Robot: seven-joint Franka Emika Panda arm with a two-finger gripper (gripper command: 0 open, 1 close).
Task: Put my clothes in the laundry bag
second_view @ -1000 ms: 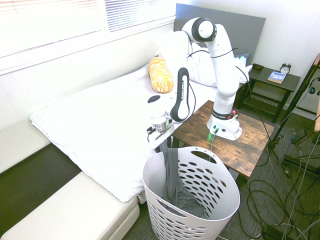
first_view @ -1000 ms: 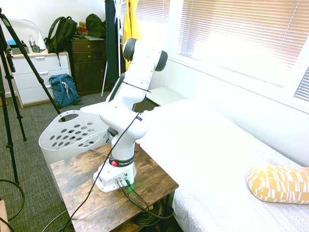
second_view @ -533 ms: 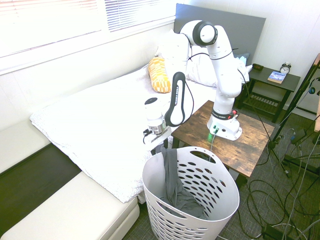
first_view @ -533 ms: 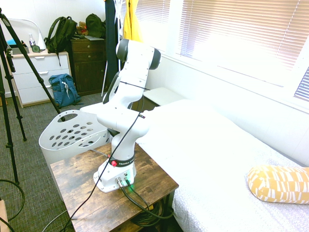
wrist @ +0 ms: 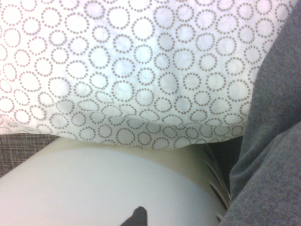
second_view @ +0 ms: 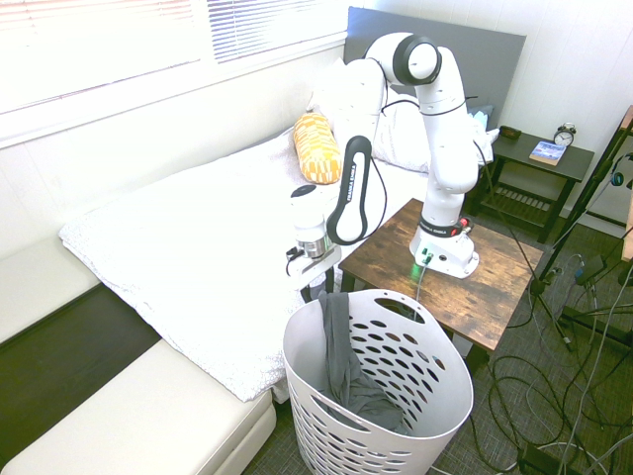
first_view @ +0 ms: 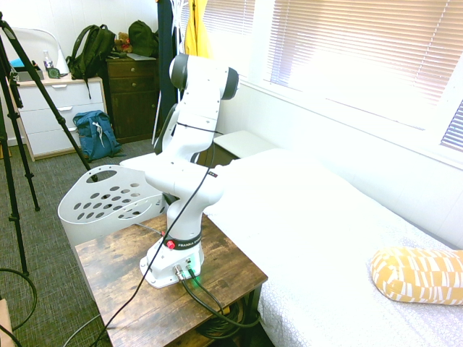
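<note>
- And here, in the second exterior view, the black-fingered pincer (second_view: pixel 317 294) is seen pointed downward beside the bed, its two fingers parted wide, and nothing is seen gripped between them.
- The dark grey, soft fabric garment (second_view: pixel 341 361) is draped over the rim of the large white plastic laundry basket (second_view: pixel 435 401), with its lower part bunched down inside among the oval-holed walls.
- Its upper end is found right by the pincer, next to the finger nearer the wooden table; whether the cloth is touched by that finger cannot be told. The bunched part is left lower, well below the fingertips.
- Up close in the wrist view, grey cloth is shown beside a white bedspread patterned with dotted rings (wrist: pixel 122 70), and the basket's smooth pale wall is caught there too.
- The basket is placed beside the bed and the low brown wooden table (second_view: pixel 396 259), on which the white robot arm (second_view: pixel 447 148) is mounted.
- Farther up the bed, a yellow-and-white patterned pillow (second_view: pixel 316 148) is laid near the wall.
- Over in the first exterior view, the pincer is hidden by the arm, while the basket's holed side is seen beyond the table.
</note>
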